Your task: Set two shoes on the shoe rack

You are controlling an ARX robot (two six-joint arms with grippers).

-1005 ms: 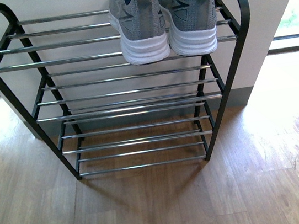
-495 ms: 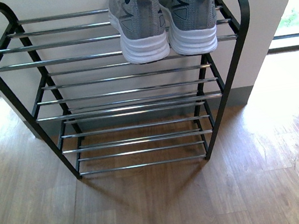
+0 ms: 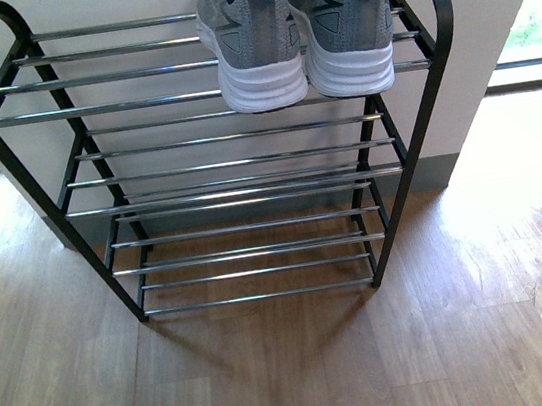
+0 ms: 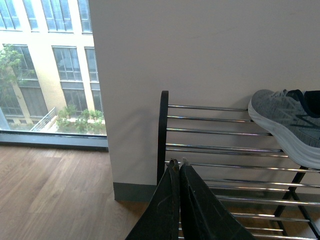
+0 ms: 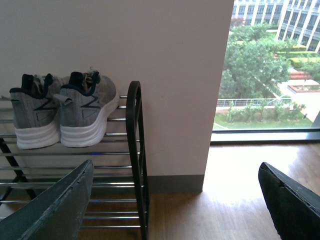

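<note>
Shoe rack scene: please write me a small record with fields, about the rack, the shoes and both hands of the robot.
rack: shoe rack, black frame, chrome rods, standing against the wall
shoe 1: first grey sneaker, on top shelf, heel toward the front camera
shoe 2: second grey sneaker, close beside it, near the rack's end
lower shelves: no shoes seen
left hand: left hand shut, holding nothing
right hand: right hand open, empty

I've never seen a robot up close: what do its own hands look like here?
The left gripper has two flat, near-black fingers tapering to narrow tips, with faint pale scuffs. The right gripper has similar dark matte fingers, broad and blunt-ended, looking dusty grey. No cables or markings show, and the arms themselves are out of view.
</note>
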